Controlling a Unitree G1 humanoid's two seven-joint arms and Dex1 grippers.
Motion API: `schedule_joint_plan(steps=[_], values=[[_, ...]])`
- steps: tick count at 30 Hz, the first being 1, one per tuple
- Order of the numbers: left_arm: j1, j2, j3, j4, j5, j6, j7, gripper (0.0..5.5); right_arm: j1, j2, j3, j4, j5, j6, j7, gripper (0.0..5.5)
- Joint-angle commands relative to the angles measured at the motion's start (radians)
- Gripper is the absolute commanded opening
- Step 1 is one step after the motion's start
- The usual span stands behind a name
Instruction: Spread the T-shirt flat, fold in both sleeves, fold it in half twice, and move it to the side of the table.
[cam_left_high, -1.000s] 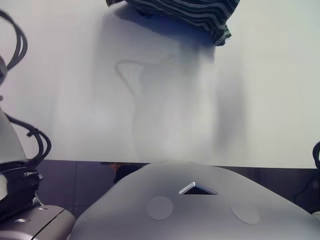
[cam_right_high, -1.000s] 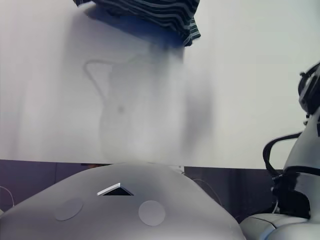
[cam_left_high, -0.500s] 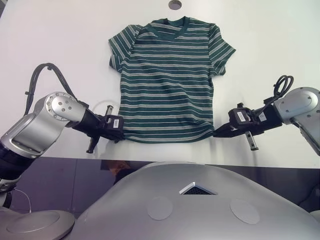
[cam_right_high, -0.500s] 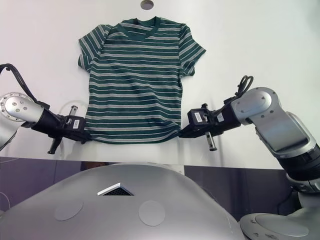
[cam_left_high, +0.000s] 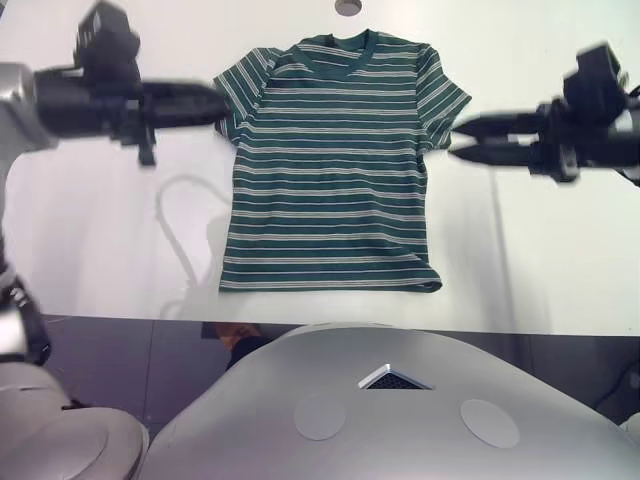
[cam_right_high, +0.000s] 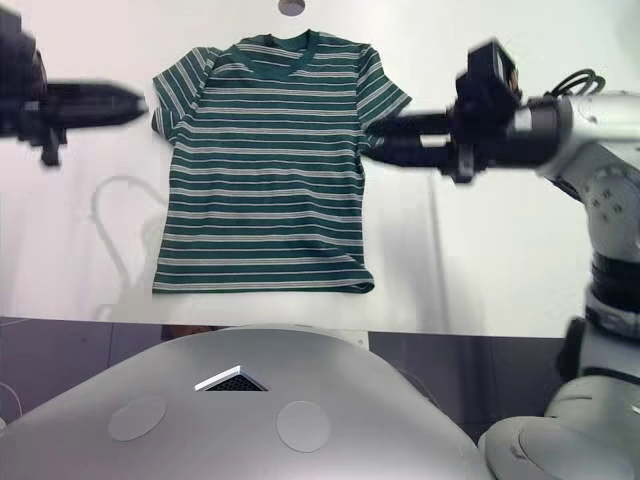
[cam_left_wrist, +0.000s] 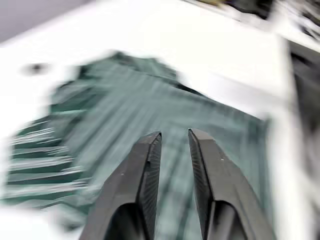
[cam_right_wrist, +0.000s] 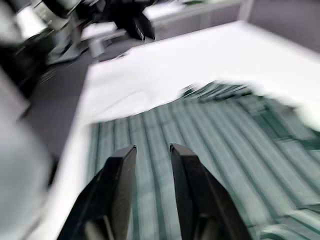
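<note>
Left gripper (cam_left_wrist: 174, 135) and right gripper (cam_right_wrist: 152, 147) flanking a dark green, white-striped fabric T-shirt (cam_left_high: 330, 170).
Each gripper's black fingers stand slightly parted, with nothing between them. Each tip points inward at a short sleeve, just beside it; whether either touches the cloth cannot be judged through the blur. The T-shirt lies spread flat on the white table (cam_left_high: 540, 250), collar away from the robot, hem near the front edge.

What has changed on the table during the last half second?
Both grippers left the corners of the hem and moved away from the robot. The left gripper is now close to the left sleeve and the right gripper close to the right sleeve, both open and empty. The T-shirt stayed spread flat on the table.
</note>
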Motion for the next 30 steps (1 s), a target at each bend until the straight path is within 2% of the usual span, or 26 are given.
schedule_joint_plan(steps=[1, 5, 11, 13, 18, 25, 30], values=[[-0.163, -0.255, -0.031, 0.482, 0.196, 0.009, 0.367, 1.29, -0.13, 0.291, 0.207, 0.361, -0.336, -0.11, -0.385, 1.28], [-0.255, -0.367, -0.039, 0.802, 0.314, -0.141, 0.46, 1.29, -0.147, 0.41, 0.312, 0.578, -0.525, -0.254, -0.492, 1.28], [-0.325, -0.452, 0.019, 1.08, 0.364, -0.275, 0.44, 1.29, -0.171, 0.475, 0.305, 0.735, -0.601, -0.345, -0.486, 1.28], [-0.33, -0.466, 0.033, 1.134, 0.379, -0.307, 0.436, 1.04, -0.167, 0.474, 0.306, 0.771, -0.628, -0.359, -0.49, 1.28], [-0.334, -0.471, 0.085, 1.19, 0.385, -0.37, 0.424, 0.09, -0.155, 0.472, 0.299, 0.79, -0.663, -0.369, -0.493, 1.28], [-0.313, -0.419, 0.236, 1.16, 0.329, -0.479, 0.442, 0.04, -0.078, 0.411, 0.303, 0.693, -0.688, -0.312, -0.469, 1.28], [-0.28, -0.403, 0.264, 1.158, 0.355, -0.464, 0.504, 0.04, 0.009, 0.343, 0.345, 0.521, -0.686, -0.23, -0.374, 1.28]])
